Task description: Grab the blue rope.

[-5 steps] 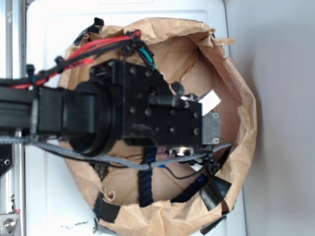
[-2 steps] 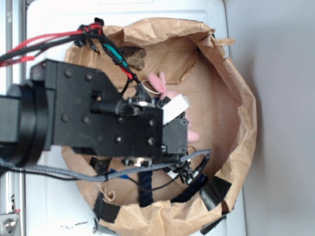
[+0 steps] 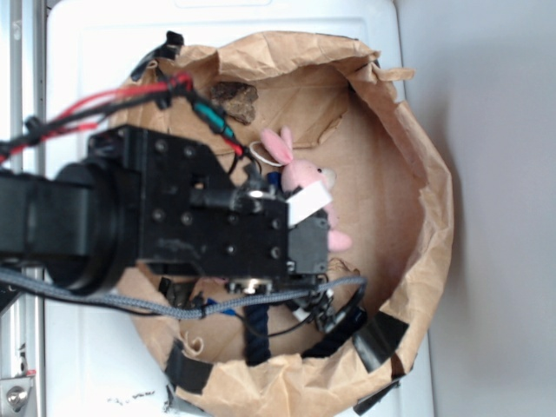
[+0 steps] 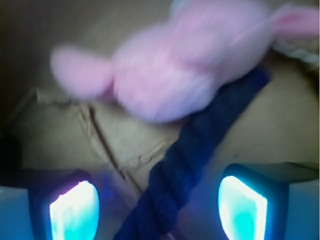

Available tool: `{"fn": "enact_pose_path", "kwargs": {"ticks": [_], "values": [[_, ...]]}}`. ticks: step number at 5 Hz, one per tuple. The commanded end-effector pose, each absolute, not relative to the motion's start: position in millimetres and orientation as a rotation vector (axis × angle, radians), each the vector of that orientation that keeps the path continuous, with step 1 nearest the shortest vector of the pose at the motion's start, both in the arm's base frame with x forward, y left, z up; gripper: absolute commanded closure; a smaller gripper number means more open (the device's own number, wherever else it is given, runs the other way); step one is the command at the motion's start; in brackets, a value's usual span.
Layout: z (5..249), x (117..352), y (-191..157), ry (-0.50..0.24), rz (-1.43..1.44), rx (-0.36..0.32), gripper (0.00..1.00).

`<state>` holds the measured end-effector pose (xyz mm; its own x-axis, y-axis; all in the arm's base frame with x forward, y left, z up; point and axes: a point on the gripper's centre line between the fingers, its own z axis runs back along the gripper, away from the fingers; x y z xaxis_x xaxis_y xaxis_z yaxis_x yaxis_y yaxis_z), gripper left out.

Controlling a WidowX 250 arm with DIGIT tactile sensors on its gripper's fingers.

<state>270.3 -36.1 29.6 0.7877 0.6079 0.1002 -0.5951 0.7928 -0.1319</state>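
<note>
While the pincer is hanging released above the brown paper floor of the bag, its two lit fingers are standing wide apart with nothing between them but the blue rope, which they are not touching. That rope is lying diagonally on the paper, its upper end resting beside the pink plush bunny; from the exterior view its lower end is showing beneath the arm, near the bag's taped rim on the white tabletop.
</note>
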Motion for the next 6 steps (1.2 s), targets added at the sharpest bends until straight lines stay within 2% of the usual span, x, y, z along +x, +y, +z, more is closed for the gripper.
{"fn": "enact_pose_path", "kwargs": {"ticks": [1, 2, 3, 4, 5, 6], "values": [[-7, 259, -30, -0.182, 0.655, -0.107, 1.00], [-9, 249, -34, -0.257, 0.662, -0.062, 1.00], [1, 260, -33, -0.246, 0.690, -0.075, 1.00], [22, 271, -32, -0.225, 0.729, -0.095, 1.00], [62, 278, -31, -0.199, 0.769, -0.137, 1.00], [102, 269, -29, -0.165, 0.780, -0.178, 1.00]]}}
